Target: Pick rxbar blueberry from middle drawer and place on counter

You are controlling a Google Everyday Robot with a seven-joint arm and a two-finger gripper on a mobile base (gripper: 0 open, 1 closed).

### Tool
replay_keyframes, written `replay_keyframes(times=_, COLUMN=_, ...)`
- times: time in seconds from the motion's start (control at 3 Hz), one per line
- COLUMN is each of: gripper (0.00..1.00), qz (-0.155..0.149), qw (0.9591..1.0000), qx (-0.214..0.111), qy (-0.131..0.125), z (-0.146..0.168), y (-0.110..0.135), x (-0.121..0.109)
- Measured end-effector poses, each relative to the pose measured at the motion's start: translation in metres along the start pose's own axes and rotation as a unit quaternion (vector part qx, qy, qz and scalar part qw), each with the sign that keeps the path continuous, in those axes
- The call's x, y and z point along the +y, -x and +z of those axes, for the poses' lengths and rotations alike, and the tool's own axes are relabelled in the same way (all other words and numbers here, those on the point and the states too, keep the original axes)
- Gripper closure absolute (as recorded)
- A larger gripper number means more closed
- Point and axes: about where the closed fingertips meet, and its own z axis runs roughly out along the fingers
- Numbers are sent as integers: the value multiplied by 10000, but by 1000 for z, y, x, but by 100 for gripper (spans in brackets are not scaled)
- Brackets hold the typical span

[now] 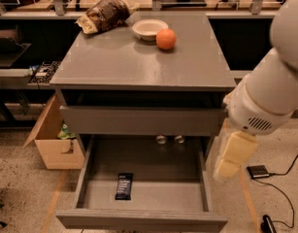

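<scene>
The rxbar blueberry, a small flat dark bar with pale lettering, lies on the floor of the open middle drawer, left of center and near the front. The grey counter tops the cabinet above it. My arm comes in from the right, and its cream-colored gripper hangs beside the drawer's right wall, outside the drawer, to the right of the bar and higher than it. It holds nothing that I can see.
On the counter's far part lie a brown-and-yellow snack bag, a white bowl and an orange. A cardboard box stands on the floor to the left. A small black device and cables lie on the floor to the right.
</scene>
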Motion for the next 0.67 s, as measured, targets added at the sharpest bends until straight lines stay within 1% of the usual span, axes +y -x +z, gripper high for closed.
replay_keyframes(times=0.33, gripper=0, qz=120, qw=9994, qx=197, qy=265, z=61, y=3, x=18)
replay_keyframes(times=0.67, gripper=0, qz=277, qw=9981, qx=334, qy=435, z=114, y=17, x=29)
